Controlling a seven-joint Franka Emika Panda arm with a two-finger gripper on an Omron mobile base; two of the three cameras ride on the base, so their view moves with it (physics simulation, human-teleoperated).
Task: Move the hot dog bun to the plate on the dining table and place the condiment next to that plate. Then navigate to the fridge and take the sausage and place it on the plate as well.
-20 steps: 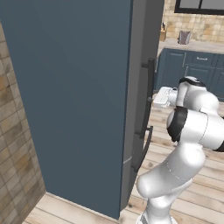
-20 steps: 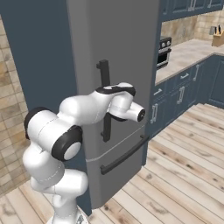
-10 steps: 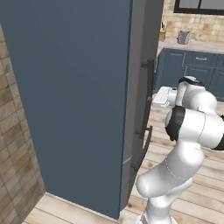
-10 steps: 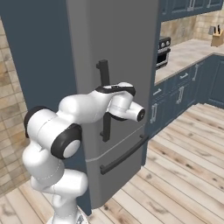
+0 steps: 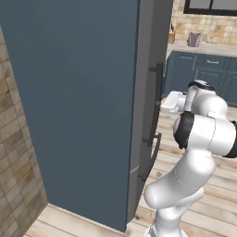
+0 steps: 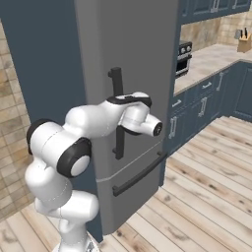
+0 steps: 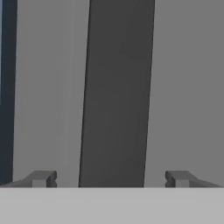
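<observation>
Pincer [image 7: 111, 178] is standing wide open — fingertips [image 7: 43, 178] straddling the fridge's [image 6: 133, 74] dark vertical handle [image 7: 117, 92] at frame centre, not gripping.

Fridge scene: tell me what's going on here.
The white arm has its end effector up against the grey fridge, lined up on the dark vertical door handle. In the hand view the jaws stand wide open, one on each side of the bar, not closed on it. The fridge door is shut, and the lower drawer handle sits untouched below.
</observation>
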